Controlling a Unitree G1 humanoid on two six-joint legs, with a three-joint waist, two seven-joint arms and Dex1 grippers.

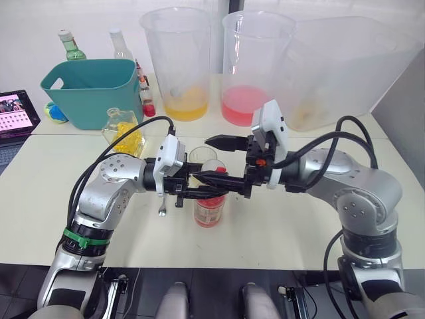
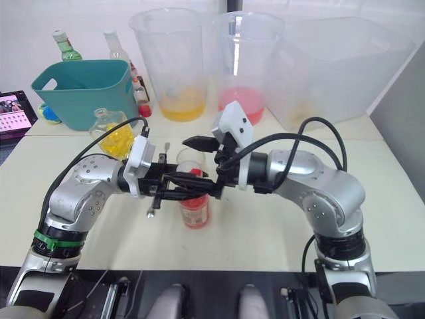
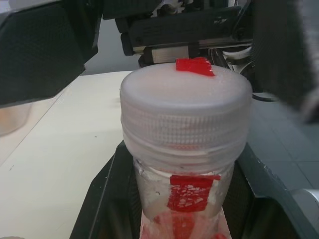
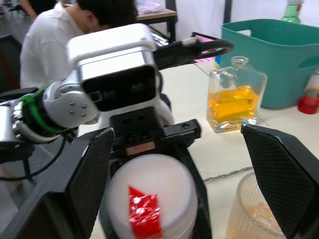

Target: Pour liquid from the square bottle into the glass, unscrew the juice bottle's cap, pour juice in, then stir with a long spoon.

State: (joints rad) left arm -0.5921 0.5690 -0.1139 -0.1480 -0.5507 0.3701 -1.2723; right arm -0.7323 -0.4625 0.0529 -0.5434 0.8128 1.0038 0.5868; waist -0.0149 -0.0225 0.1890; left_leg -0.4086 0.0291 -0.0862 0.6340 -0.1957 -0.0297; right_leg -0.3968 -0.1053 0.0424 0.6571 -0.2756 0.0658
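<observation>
The juice bottle (image 1: 208, 211), mid-table near the front edge, is clamped by the left gripper (image 1: 199, 185); the right gripper (image 1: 224, 159) is spread wide around the cap (image 4: 147, 199). Misaligned closure could tip it against the glass (image 1: 202, 157) just behind.

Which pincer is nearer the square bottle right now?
The left. The left pincer grips the juice bottle, on the square bottle's side; the right pincer, open around the cap, reaches in from farther off.

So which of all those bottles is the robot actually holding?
The slim juice bottle of pink-red juice at the table's front, gripped by the left gripper. The square bottle of yellow liquid and the tall bottles behind the teal bin stand untouched.
</observation>
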